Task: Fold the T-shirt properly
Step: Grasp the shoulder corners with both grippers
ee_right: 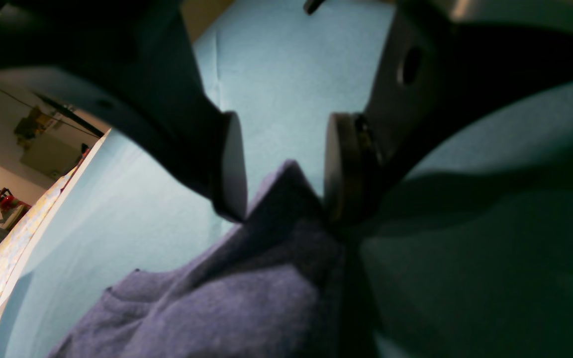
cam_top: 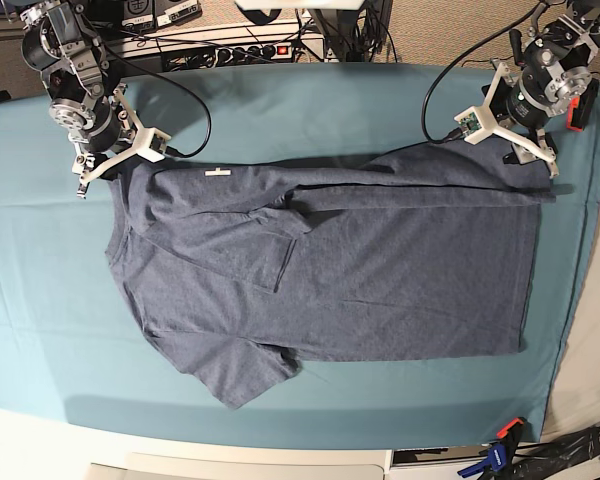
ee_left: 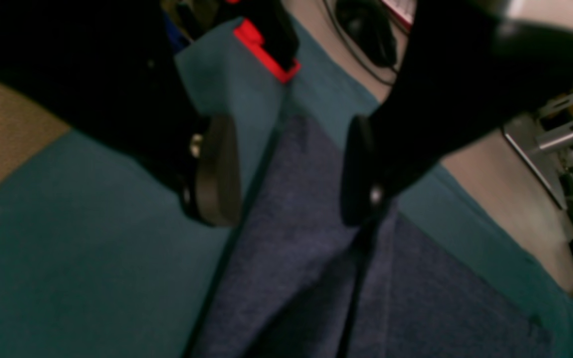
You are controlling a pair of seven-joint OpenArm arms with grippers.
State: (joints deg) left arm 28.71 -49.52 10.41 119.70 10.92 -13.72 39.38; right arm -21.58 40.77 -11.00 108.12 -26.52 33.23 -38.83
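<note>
The blue-grey T-shirt (cam_top: 330,280) lies flat on the teal cloth (cam_top: 310,110), collar end at the left, its far long edge folded over toward the middle, white neck label (cam_top: 218,172) showing. My left gripper (cam_top: 538,160) hovers over the shirt's far right hem corner. In the left wrist view it (ee_left: 289,171) is open, with shirt fabric (ee_left: 306,258) lying beneath and between the pads. My right gripper (cam_top: 88,178) is at the far left shoulder. It (ee_right: 284,166) stands open, and a pointed corner of the shirt (ee_right: 286,199) rises between its pads, unclamped.
A red clamp (ee_left: 264,49) grips the cloth's edge near the left arm. Another clamp (cam_top: 500,440) sits at the near right corner. Cables and a power strip (cam_top: 250,50) run along the back. Bare table shows along the near edge (cam_top: 280,440).
</note>
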